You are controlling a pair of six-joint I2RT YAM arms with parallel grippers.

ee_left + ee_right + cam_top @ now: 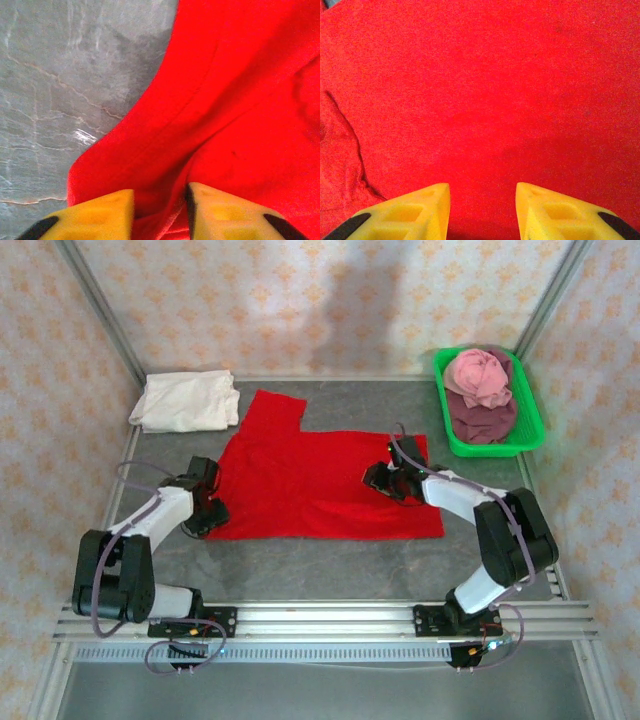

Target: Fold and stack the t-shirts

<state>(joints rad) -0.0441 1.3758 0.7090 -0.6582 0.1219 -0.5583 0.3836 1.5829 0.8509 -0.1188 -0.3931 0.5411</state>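
Grey, veined stone-look table (330, 570) carries everything. Spread flat across its middle lies the bright red cloth t-shirt (320, 485), one sleeve reaching toward the far side. At the far left corner sits a folded cream-white t-shirt (187, 402), close beside the red one. A green plastic tray (487, 451) at the far right holds a dull maroon t-shirt (482, 420) with a crumpled pink t-shirt (480, 375) on top. The right gripper (482, 200) hangs over the red shirt's right part, yellow fingers parted above flat cloth. The left gripper (160, 200) is at the shirt's left edge, fingers narrowly apart with a red fold between them; whether it is pinched I cannot tell.
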